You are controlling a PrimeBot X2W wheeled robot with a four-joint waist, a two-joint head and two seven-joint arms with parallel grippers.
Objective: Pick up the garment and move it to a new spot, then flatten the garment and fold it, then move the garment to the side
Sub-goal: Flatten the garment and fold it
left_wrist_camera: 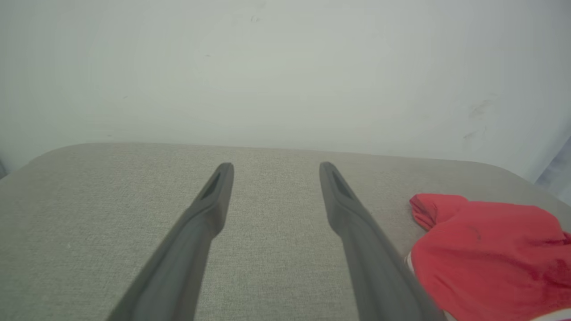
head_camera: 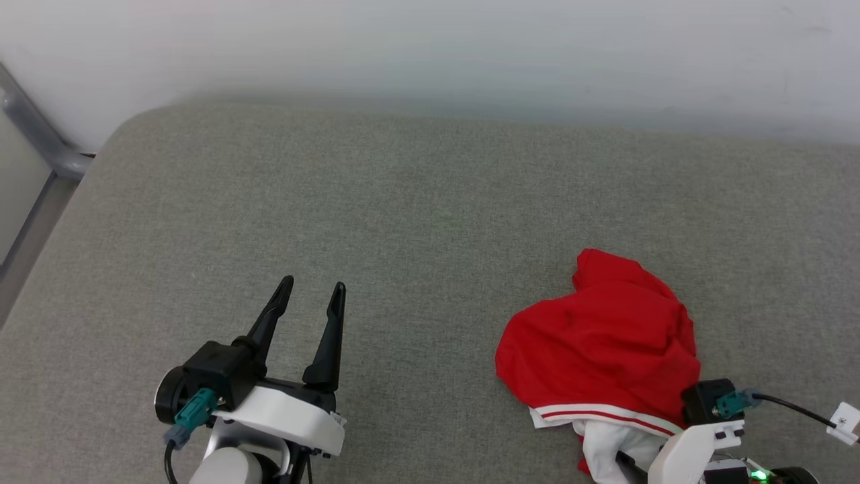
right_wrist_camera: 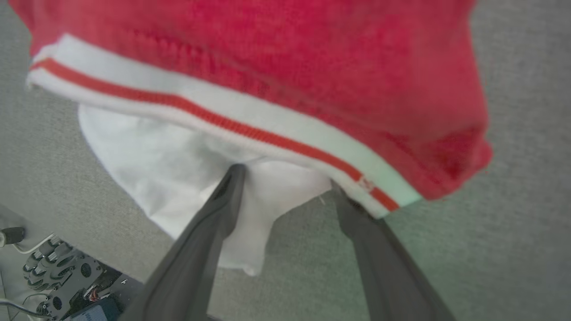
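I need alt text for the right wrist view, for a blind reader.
A crumpled red garment with white striped trim lies on a grey cushioned surface. The right gripper, open, reaches its edge, one finger over a white panel, one at the trim.

Red garment (head_camera: 605,343) crumpled, white striped trim showing.

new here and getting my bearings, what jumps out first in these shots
The bright red garment lies crumpled on the near right of the grey cushioned surface, its white, red-striped trim toward the robot. The right gripper is open right at that trim, while the left gripper is open above the bare surface further left.
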